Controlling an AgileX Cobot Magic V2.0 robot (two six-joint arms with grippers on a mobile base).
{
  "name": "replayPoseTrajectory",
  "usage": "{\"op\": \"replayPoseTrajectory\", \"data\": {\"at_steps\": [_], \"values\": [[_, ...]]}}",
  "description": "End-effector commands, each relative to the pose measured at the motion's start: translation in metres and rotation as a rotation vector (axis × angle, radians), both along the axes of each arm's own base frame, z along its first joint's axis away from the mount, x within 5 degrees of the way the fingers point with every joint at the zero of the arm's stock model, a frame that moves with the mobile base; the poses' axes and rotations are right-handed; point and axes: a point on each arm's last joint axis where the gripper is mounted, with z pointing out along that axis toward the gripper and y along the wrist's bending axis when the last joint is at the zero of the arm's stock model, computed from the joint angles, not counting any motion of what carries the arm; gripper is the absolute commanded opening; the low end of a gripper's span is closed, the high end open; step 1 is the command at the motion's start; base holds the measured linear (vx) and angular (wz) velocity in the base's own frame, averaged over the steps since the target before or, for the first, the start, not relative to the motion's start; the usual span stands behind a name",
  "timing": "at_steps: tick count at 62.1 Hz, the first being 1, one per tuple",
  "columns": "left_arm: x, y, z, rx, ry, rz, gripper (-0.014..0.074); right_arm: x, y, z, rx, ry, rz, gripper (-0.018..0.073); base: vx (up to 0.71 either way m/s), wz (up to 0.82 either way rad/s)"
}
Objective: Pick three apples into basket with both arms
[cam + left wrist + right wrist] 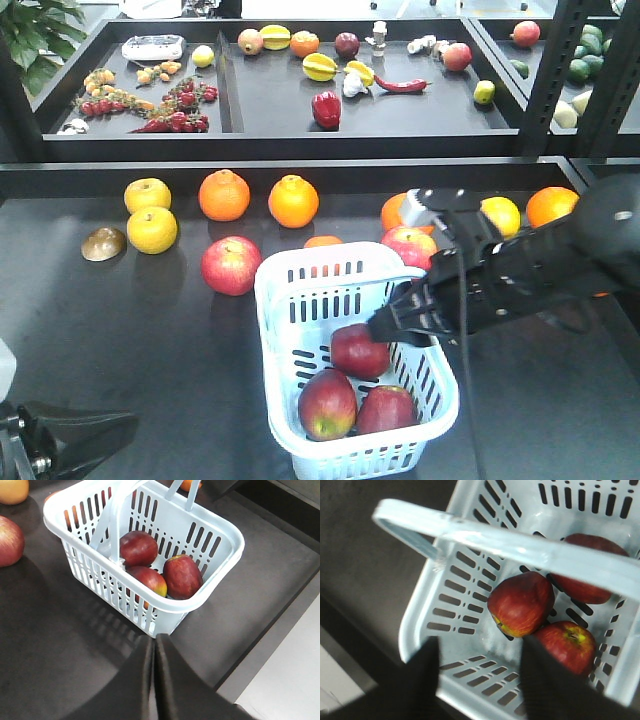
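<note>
The pale blue basket (278, 300) stands at the front middle of the dark table. Three dark red apples lie inside: one (360, 350) toward the back and two (327, 403) (386, 408) at the front. My right gripper (397, 325) hangs open over the basket's right rim, holding nothing. In the right wrist view its gripper (481, 642) spans the basket wall (420, 625), the apples (521, 603) lie beyond it, and the handle (520, 545) crosses above them. My left gripper (154, 638) is shut and empty, well to the left of the basket. It also shows low at the front left (125, 428).
Brighter red apples (231, 265) (410, 245) lie beside the basket. Oranges (224, 195) (293, 201), yellow citrus (150, 228) and a brown shell-like piece (103, 243) sit further back. A raised shelf (300, 140) of mixed fruit runs behind. The table edge (280, 625) is close to the basket.
</note>
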Motion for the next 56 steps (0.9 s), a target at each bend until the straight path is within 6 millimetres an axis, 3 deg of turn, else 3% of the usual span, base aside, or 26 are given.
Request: {"op": "replayPoseTrajectory", "data": {"at_steps": [1, 2, 10, 19, 25, 36, 45, 56], "values": [[0.004, -0.001, 0.01, -0.05, -0.032, 0.031, -0.0006, -0.014, -0.005, 0.034, 0.005, -0.11, 0.037, 0.0015, 0.0, 0.0], [0.004, -0.001, 0.01, -0.048, -0.033, 0.03, -0.0006, -0.016, -0.007, 0.036, -0.003, -0.118, 0.045, -0.0018, 0.0, 0.0], [0.003, -0.001, 0.005, -0.038, -0.02, 0.026, -0.0006, -0.041, -0.017, 0.06, -0.053, -0.181, 0.107, -0.0011, 0.0, 0.0], [0.001, 0.002, -0.019, -0.056, 0.038, 0.082, -0.0006, -0.086, -0.032, 0.084, -0.046, -0.295, 0.142, -0.0009, 0.0, 0.0], [-0.001, 0.006, -0.037, -0.12, 0.092, 0.166, -0.0006, -0.116, -0.044, 0.073, -0.051, -0.387, 0.12, -0.0009, 0.0, 0.0], [-0.005, 0.004, -0.043, -0.171, 0.163, 0.175, -0.0006, -0.149, -0.063, 0.041, -0.086, -0.514, 0.042, -0.0009, 0.0, 0.0], [-0.005, 0.004, -0.043, -0.17, 0.169, 0.17, -0.0006, -0.167, -0.073, 0.017, -0.136, -0.546, 0.037, -0.0009, 0.0, 0.0], [-0.003, 0.0, -0.034, -0.303, 0.216, 0.217, -0.0006, -0.179, -0.075, 0.008, -0.128, -0.525, 0.056, -0.0009, 0.0, 0.0]]}}
